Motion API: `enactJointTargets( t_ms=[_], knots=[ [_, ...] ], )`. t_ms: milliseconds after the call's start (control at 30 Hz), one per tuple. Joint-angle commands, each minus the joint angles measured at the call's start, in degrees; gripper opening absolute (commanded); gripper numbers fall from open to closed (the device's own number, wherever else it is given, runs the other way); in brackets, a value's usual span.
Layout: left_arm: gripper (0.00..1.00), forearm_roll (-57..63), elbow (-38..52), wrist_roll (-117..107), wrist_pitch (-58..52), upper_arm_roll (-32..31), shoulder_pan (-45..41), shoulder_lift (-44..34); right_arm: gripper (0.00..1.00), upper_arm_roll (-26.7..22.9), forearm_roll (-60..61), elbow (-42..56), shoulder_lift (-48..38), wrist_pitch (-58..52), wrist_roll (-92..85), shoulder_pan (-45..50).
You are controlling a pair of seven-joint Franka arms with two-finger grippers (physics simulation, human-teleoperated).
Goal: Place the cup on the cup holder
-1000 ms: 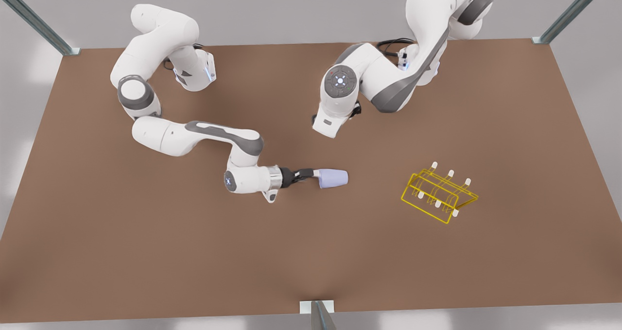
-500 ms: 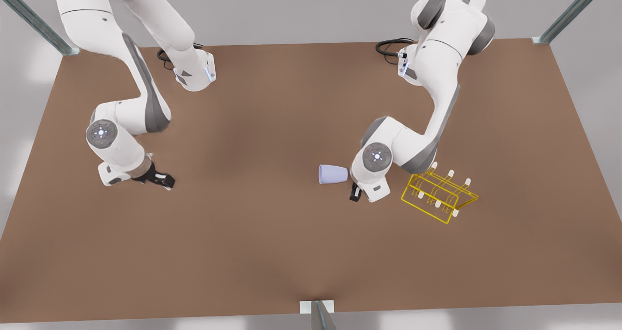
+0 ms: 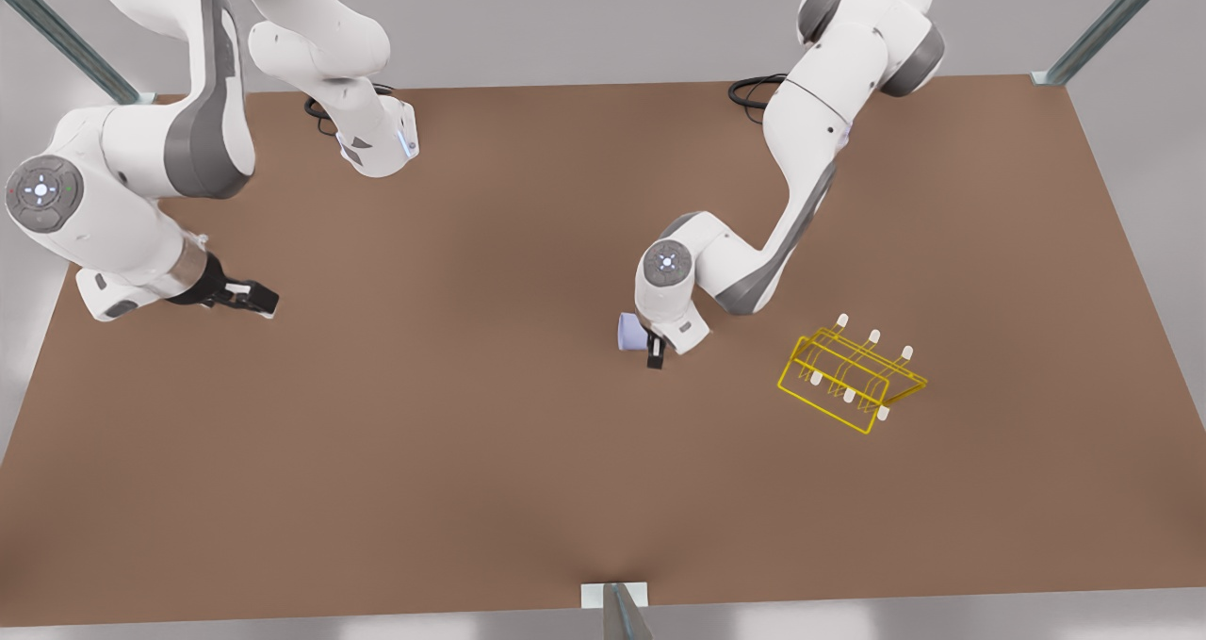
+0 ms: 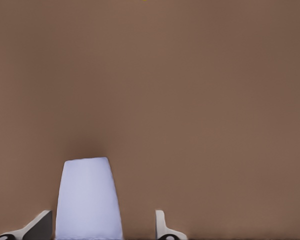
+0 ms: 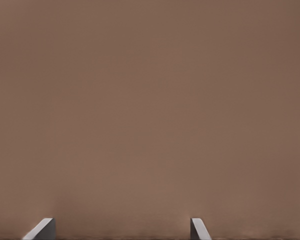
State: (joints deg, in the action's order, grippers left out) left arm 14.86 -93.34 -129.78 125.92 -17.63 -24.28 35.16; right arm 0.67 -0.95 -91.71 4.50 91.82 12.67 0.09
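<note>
The lavender-blue cup (image 3: 628, 332) lies on its side on the brown table, near the middle. My left gripper (image 3: 654, 350) hangs right over it, on the arm at the front view's right, and hides part of it. In the left wrist view the cup (image 4: 88, 199) sits between the open fingers of the left gripper (image 4: 102, 221), close to one finger and with a gap to the other. The yellow wire cup holder (image 3: 851, 382) stands further toward the front view's right. My right gripper (image 3: 252, 299) waits open above bare table at the front view's left, and its fingertips (image 5: 44, 228) frame only brown surface.
The brown table (image 3: 528, 489) reaches metal frame posts (image 3: 1112, 20) at its corners. A black cable (image 3: 751, 90) loops at the base of the arm on the front view's right. A small bracket (image 3: 614, 595) sits at the near edge.
The left gripper swung from beside the cup holder toward the front view's left and now straddles the cup. The right arm drew further back and up. The cup stayed put.
</note>
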Motion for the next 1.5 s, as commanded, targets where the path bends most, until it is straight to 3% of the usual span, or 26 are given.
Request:
enactJointTargets(
  t_ms=[0,100,167,367,1467],
  knots=[
    [1.00,1.1,0.0,-19.6,5.4,0.0,-0.8,0.2,1.00,0.0,0.8,-0.2,0.3,-5.5,-11.6,-1.0],
    [1.00,1.3,-0.3,-19.6,5.6,0.0,-1.6,1.0,1.00,1.8,-3.2,0.6,2.5,-4.5,-11.1,2.5],
    [1.00,2.5,-3.5,-19.6,7.8,0.1,-1.9,0.7,1.00,1.8,-3.8,0.8,3.8,2.2,-11.9,1.3],
    [1.00,4.1,-5.4,-25.1,8.4,0.1,-2.1,1.0,1.00,4.8,-3.7,0.5,5.1,2.0,-8.7,1.6],
    [1.00,9.5,-7.2,-26.5,10.7,0.0,-3.0,6.1,1.00,4.7,-3.5,0.6,6.2,4.2,-9.8,0.5]
  ],
)
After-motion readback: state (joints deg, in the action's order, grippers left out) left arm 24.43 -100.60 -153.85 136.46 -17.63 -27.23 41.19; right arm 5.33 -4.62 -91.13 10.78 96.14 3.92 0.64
